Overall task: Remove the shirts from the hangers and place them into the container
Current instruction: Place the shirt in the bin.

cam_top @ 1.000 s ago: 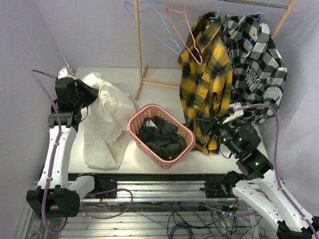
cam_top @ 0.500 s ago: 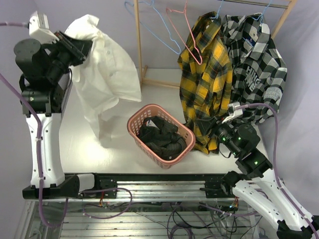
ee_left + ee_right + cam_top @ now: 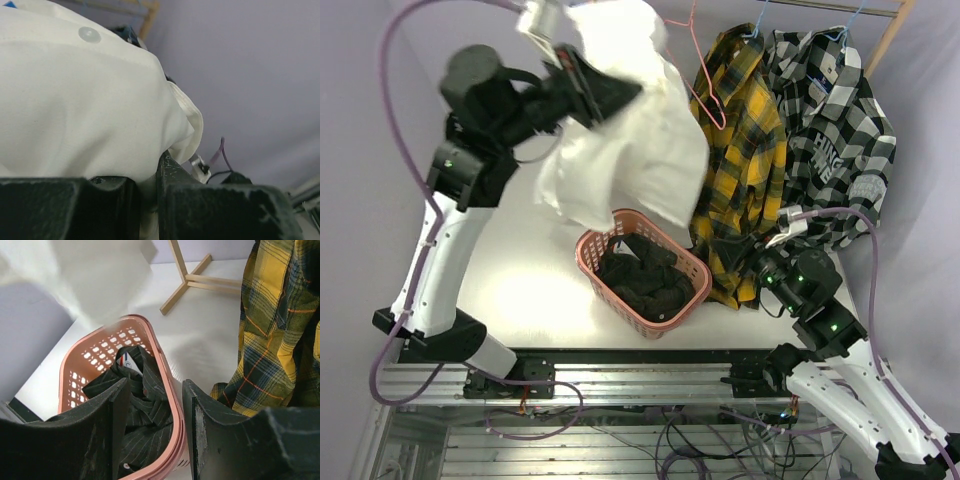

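The left claw [image 3: 618, 92] is clamping a bunched fold of the white shirt [image 3: 645, 170], which is hanging limp and light beneath it, so a thick seam is looking the surer hold.

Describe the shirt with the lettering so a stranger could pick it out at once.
Find the wooden rack at the back of the table. Two shirts hang at its right end; it is the outer one, the black-and-white checked shirt. Unlike the yellow-and-black plaid shirt beside it, it carries printed lettering.
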### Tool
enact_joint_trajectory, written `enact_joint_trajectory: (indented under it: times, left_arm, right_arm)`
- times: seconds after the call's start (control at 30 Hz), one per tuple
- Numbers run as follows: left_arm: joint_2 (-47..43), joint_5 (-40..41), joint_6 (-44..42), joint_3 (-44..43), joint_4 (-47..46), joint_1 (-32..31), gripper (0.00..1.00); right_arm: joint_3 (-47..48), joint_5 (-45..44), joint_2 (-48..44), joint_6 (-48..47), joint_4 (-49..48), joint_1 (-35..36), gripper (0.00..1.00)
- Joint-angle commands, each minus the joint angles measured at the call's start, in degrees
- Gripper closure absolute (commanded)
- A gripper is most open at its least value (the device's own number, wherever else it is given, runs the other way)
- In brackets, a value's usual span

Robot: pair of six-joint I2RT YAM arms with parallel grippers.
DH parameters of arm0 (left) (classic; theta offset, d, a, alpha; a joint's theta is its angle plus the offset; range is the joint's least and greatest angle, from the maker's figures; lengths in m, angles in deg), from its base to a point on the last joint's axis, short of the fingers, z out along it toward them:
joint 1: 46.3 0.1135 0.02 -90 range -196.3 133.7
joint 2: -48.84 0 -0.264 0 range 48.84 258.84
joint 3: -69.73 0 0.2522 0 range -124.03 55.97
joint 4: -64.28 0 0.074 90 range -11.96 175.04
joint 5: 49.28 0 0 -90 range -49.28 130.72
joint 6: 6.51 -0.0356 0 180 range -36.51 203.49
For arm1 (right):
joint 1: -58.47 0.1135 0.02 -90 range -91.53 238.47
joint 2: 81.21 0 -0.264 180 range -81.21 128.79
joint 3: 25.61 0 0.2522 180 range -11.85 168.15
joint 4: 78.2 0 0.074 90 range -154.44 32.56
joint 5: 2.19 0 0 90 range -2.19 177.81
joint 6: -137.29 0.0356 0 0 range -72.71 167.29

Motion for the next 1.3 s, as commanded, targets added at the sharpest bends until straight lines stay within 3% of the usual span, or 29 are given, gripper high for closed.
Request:
enact_joint_trajectory:
  times: [0.0,0.17,0.3,0.53,0.93,1.27]
  left_arm:
    - [-3.17,9.10,-13.94,4.24,10.47,-13.59,0.93]
    - [-8.94,24.11,-20.26,14.07,17.54,-23.96,0.93]
    - [-13.12,27.01,-20.11,22.92,17.69,-25.64,0.93]
    - [-16.95,44.10,-21.94,41.92,16.25,-25.95,0.93]
    - [-6.11,41.18,-22.28,54.10,3.93,-28.46,0.93]
    - [10.14,45.06,-17.09,51.53,8.84,-30.34,0.93]
  right_arm:
    - [1.36,-1.89,-1.38,-0.41,0.92,0.14,0.54]
    - [1.43,-3.46,-1.95,-1.01,1.70,0.09,0.54]
    - [-0.04,-3.30,-1.92,-0.12,0.05,0.14,0.54]
    - [-0.64,-0.05,0.12,0.53,-1.57,0.14,0.54]
    - [-0.10,1.66,0.49,0.89,-1.10,0.14,0.55]
    - [0.47,-0.16,-0.69,0.06,0.93,0.14,0.55]
